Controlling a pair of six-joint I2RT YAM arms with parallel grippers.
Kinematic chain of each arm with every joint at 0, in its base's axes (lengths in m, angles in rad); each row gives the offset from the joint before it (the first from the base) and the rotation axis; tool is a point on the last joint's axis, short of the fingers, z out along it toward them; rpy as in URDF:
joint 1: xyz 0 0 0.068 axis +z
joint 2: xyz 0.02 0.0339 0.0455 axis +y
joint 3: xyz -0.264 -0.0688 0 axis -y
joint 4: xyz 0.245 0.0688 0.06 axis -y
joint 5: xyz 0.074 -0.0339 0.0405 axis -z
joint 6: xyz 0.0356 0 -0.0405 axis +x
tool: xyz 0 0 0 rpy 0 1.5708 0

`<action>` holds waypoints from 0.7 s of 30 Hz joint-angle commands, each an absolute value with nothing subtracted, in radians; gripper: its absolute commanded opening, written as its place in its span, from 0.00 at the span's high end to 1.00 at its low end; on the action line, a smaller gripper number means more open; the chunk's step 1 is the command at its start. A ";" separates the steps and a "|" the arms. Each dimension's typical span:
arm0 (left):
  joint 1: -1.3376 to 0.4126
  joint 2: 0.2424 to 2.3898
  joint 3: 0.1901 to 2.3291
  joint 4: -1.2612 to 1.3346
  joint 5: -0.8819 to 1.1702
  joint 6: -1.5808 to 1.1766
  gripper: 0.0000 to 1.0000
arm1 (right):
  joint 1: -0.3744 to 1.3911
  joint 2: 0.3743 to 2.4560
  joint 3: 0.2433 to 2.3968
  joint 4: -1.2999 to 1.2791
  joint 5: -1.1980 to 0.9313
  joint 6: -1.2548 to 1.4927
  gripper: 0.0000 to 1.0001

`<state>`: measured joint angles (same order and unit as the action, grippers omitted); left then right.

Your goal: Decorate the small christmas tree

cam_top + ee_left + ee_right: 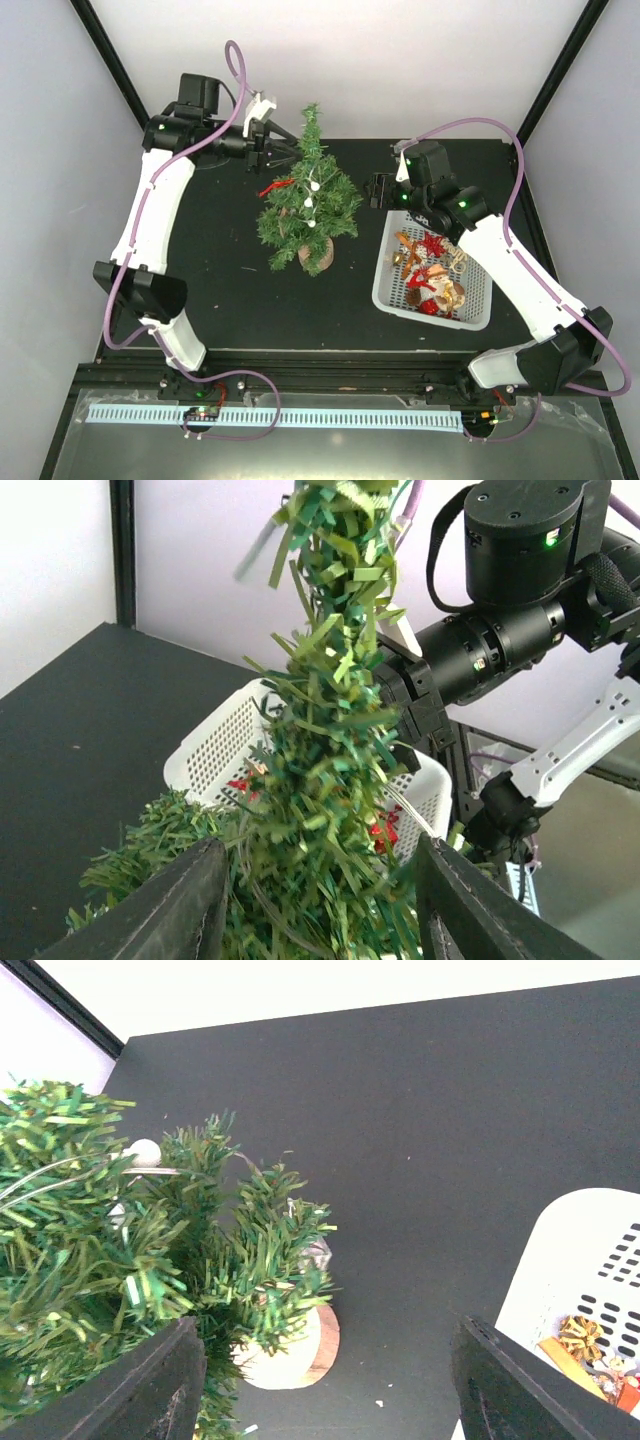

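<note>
The small christmas tree (308, 205) stands upright mid-table on its round wooden base (317, 255). It carries a red ribbon (276, 186) and a string of white beads (311, 186). My left gripper (262, 150) is open beside the tree's upper left. In the left wrist view the tree's branches (320, 780) fill the gap between the fingers (170, 910), and red ornaments in the basket show behind them. My right gripper (380, 190) is open and empty, hovering between the tree and the basket. The right wrist view shows the tree base (300, 1345) below it.
A white perforated basket (381, 285) holding several ornaments (432, 275) sits right of the tree; it also shows in the right wrist view (570, 1260) and in the left wrist view (215, 745). The black table's back edge meets the white wall.
</note>
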<state>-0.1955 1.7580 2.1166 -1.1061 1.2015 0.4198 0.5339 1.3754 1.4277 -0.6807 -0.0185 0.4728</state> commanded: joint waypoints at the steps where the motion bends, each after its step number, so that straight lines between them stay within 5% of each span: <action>1: -0.187 1.703 2.116 -1.060 1.164 0.392 0.47 | 0.528 1.364 1.416 -0.684 -0.029 0.469 0.32; 16: -0.023 1.432 1.827 -0.972 1.039 0.302 0.25 | 0.513 1.244 1.349 -0.840 0.130 0.487 0.31; 21: 0.047 1.360 1.742 -1.055 1.015 0.360 0.19 | 0.401 1.235 1.226 -0.907 0.031 0.566 0.33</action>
<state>0.0124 1.4017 1.7615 -1.0069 1.0393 0.3222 0.4789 1.2274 1.3075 -0.8181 0.0689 0.5041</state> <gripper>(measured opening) 0.805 0.681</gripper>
